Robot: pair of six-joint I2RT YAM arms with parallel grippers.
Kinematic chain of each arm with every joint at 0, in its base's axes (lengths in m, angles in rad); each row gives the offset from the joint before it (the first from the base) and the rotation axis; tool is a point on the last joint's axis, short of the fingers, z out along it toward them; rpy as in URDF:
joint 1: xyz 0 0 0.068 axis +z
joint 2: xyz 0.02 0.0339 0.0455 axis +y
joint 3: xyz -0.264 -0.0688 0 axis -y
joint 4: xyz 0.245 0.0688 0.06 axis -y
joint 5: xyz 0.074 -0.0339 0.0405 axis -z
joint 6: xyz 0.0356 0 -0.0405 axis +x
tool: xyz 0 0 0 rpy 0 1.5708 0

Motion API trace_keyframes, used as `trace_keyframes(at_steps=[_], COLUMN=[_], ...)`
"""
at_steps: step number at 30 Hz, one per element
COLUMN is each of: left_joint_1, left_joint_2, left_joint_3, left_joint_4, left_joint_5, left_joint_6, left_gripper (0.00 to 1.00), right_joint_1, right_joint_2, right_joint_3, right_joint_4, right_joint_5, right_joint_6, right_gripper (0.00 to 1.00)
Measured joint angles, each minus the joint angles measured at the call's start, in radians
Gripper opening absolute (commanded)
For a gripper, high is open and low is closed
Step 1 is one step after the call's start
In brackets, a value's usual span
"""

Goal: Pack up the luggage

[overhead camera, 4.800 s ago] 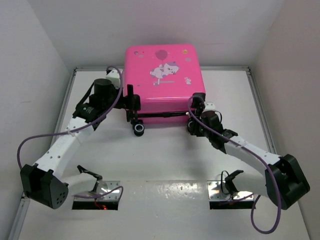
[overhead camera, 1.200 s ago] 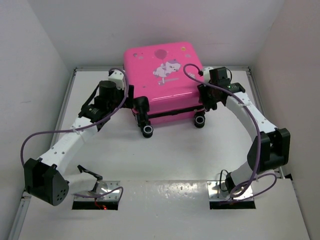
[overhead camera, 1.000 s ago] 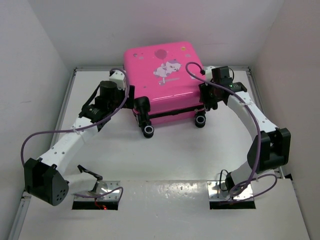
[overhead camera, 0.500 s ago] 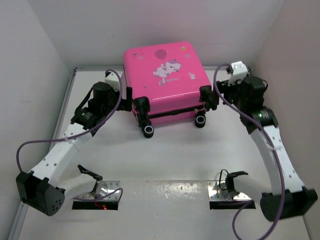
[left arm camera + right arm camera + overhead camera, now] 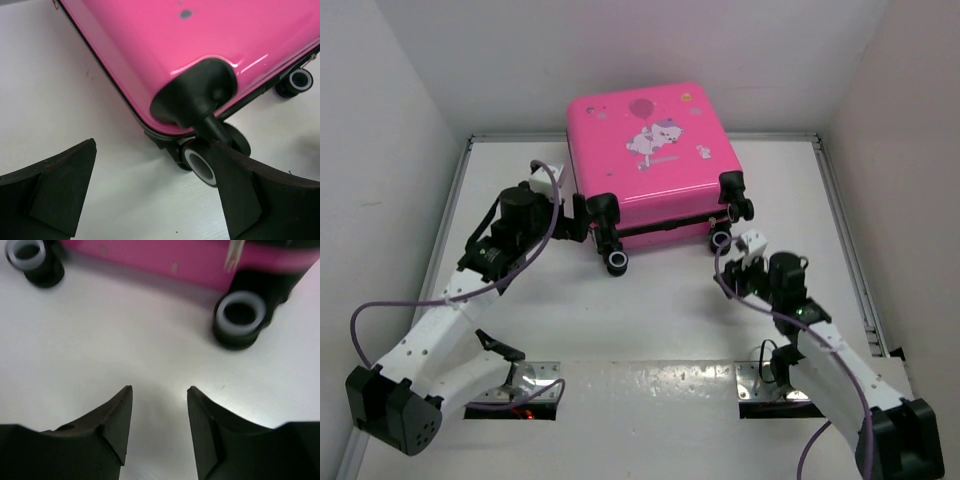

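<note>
Item: luggage (image 5: 645,150), pink hard-shell suitcase, shut, lying flat w/ printed lid up at far-centre of worktop (image 5: 650,320), black wheels (image 5: 240,315) facing the arms. Handling (est.): rigid, bulky, glossy shell prob. slippery; best hold likely at wheel housings or lid seam, not the smooth face. Status: left pincer (image 5: 150,200) fingers wide apart, empty, just left of near-left corner wheel; right pincer (image 5: 160,410) fingers part-way apart, empty, low over worktop just short of near-right wheel.

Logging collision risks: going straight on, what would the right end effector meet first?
Likely the suitcase, its pink edge just left of a wheel; the right end effector has only bare table before that.
</note>
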Motion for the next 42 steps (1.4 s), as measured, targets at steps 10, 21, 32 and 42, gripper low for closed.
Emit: trace_keyframes(at_steps=[10,21,32,42], left_joint_1=[0.000,0.000,-0.005,-0.008], left_joint_2=[-0.084,-0.006,0.012,0.056], left_joint_3=[-0.101,-0.101,-0.101,-0.101], left_joint_4=[0.075,0.070,0.068,0.093], left_joint_5=[0.017,0.000,-0.026,-0.041], left_joint_6=[-0.032,-0.052,-0.076,-0.077], left_gripper=[1.00,1.00,1.00,1.00], right_joint_1=[0.003,-0.039,-0.089,-0.088], right_joint_2=[0.072,0.537,0.740,0.857], right_joint_3=[-0.285,-0.276,-0.205,-0.090], right_joint_4=[0.530,1.136,1.228,1.252], right_joint_5=[-0.010,0.048,0.024,0.022], right_joint_6=[0.040,0.094,0.180,0.228], right_gripper=[0.36,0.39,0.39,0.36])
